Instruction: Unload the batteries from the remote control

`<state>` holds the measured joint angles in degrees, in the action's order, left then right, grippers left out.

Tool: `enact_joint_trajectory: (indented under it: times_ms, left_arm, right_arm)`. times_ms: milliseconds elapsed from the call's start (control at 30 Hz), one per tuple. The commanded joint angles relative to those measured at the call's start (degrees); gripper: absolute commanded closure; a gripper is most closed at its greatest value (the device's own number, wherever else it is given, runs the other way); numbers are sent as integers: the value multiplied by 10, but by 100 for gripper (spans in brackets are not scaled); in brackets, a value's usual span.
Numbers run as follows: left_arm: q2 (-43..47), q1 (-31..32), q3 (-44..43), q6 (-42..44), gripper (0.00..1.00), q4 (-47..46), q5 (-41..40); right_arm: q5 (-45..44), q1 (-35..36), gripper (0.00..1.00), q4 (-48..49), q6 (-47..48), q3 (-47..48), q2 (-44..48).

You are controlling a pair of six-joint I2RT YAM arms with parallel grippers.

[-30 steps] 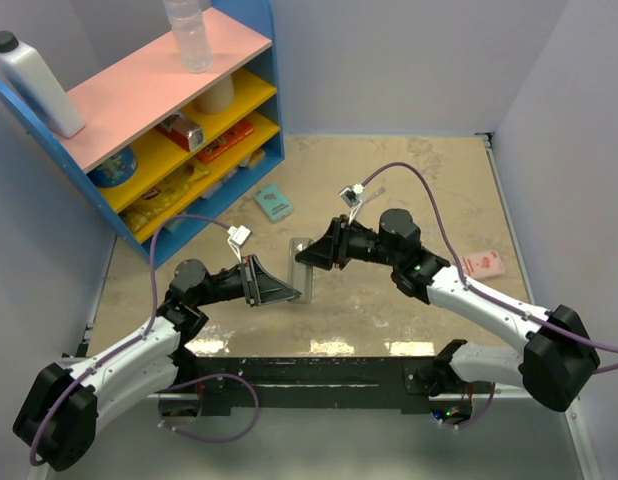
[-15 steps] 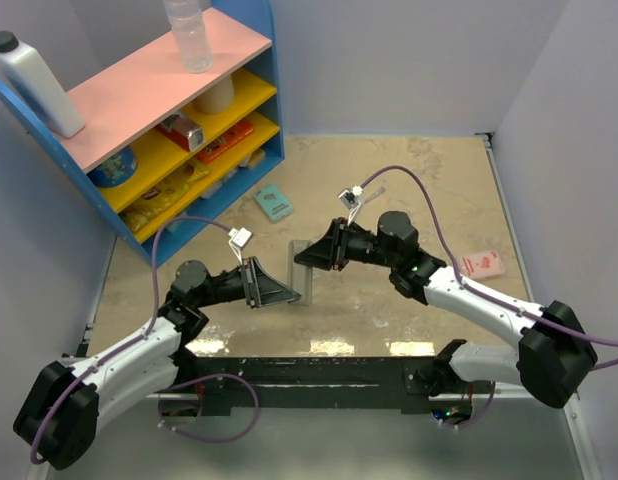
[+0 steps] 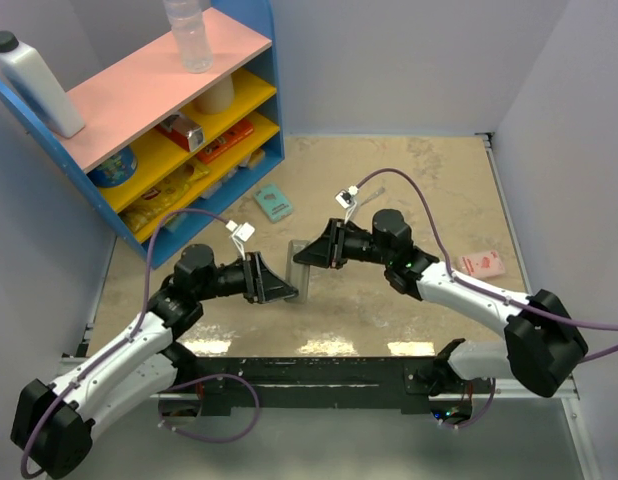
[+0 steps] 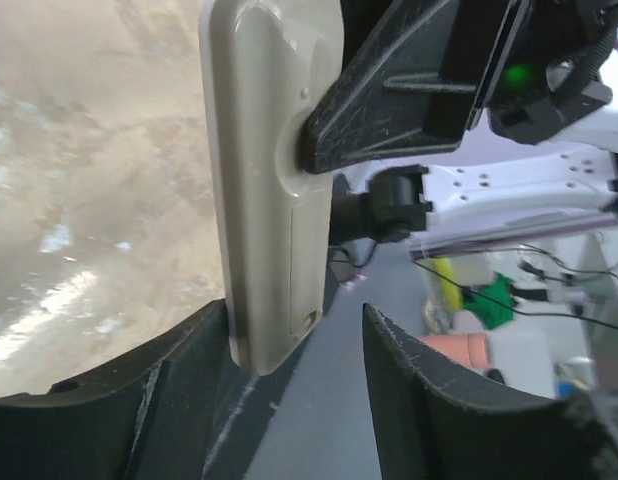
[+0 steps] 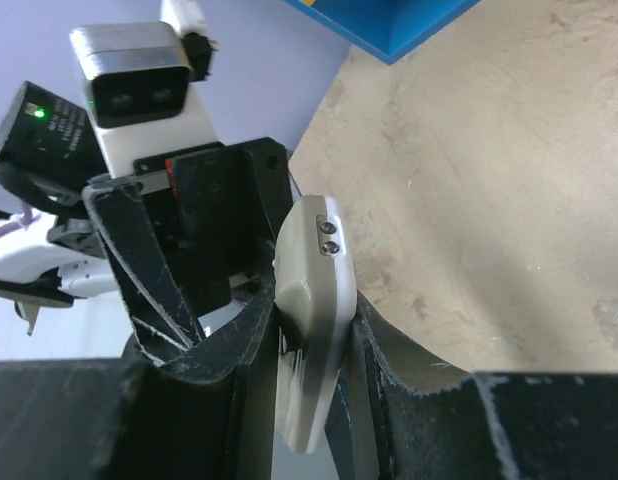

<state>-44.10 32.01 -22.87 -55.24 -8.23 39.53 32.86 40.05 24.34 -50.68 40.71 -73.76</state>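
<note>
The grey remote control (image 3: 301, 270) is held off the sand-coloured table between the two grippers. My right gripper (image 3: 311, 255) is shut on its far end; in the right wrist view the remote (image 5: 311, 290) is pinched between the jaws of that gripper (image 5: 319, 312). My left gripper (image 3: 287, 292) is open around the near end. In the left wrist view the remote (image 4: 269, 190) rests against one finger (image 4: 139, 400) of that gripper (image 4: 297, 312), with a gap to the other finger (image 4: 439, 400). Its back cover looks closed. The batteries are hidden.
A teal flat box (image 3: 275, 203) lies behind the remote. A pink packet (image 3: 482, 264) lies at the right. A blue shelf unit (image 3: 179, 120) with snacks stands at the back left, a white bottle (image 3: 34, 85) and a clear bottle (image 3: 189, 35) on top.
My left gripper has opened around the remote's near end. My right gripper, just closed on the remote, has shifted slightly left.
</note>
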Motion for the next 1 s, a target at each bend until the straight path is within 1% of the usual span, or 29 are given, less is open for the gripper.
enact_joint_trajectory:
  times_ms: [0, 67, 100, 133, 167, 200, 300, 367, 400, 467, 500, 533, 600, 667, 700, 800, 833, 900, 967]
  left_arm:
    - [6, 1, -95, 163, 39, 224, -81]
    - [-4, 1, -139, 205, 39, 266, -121]
    - [-4, 2, -151, 246, 40, 291, -134]
    - [1, 1, -161, 265, 40, 301, -159]
    - [3, 2, -176, 288, 39, 305, -167]
    - [10, 1, -179, 323, 39, 299, -169]
    - [37, 2, -173, 389, 39, 274, -166]
    - [56, 2, -156, 411, 39, 256, -185]
    - [59, 3, -150, 450, 39, 241, -182]
    - [53, 5, -144, 488, 39, 240, -186]
    - [44, 11, -148, 531, 39, 254, -185]
    - [25, 15, -157, 550, 39, 258, -189]
    - [15, 32, -158, 594, 39, 251, -210]
    - [19, 48, -149, 616, 40, 230, -221]
    - [29, 66, -144, 630, 40, 201, -223]
    - [36, 90, -126, 633, 39, 148, -220]
    - [34, 96, -115, 637, 36, 139, -202]
    - [30, 116, -104, 651, 39, 116, -195]
    - [29, 130, -87, 663, 39, 98, -198]
  right_arm:
    - [4, -15, 100, 12, -10, -12, 6]
    - [4, -20, 100, 16, -21, -16, 4]
    - [10, -24, 100, 19, -24, -21, 0]
    - [12, -27, 100, 23, -31, -22, -2]
    - [14, -29, 100, 24, -32, -23, -5]
    - [14, -33, 100, 24, -32, -25, -9]
    - [17, -42, 100, 25, -36, -28, -14]
    - [28, -45, 100, 23, -37, -27, -23]
    - [35, -46, 100, 22, -36, -23, -27]
    - [53, -48, 100, 11, -31, -16, -41]
    - [58, -50, 100, 6, -29, -10, -46]
    - [62, -50, 100, 1, -22, -7, -53]
    - [78, -52, 100, -4, -14, 0, -57]
    - [88, -56, 100, -11, -7, 4, -61]
    - [94, -56, 100, -12, -2, 9, -62]
    - [102, -59, 100, -20, 0, 17, -68]
    - [102, -60, 100, -21, 0, 19, -69]
    - [104, -60, 100, -25, 0, 23, -75]
    - [109, -60, 100, -26, 0, 24, -79]
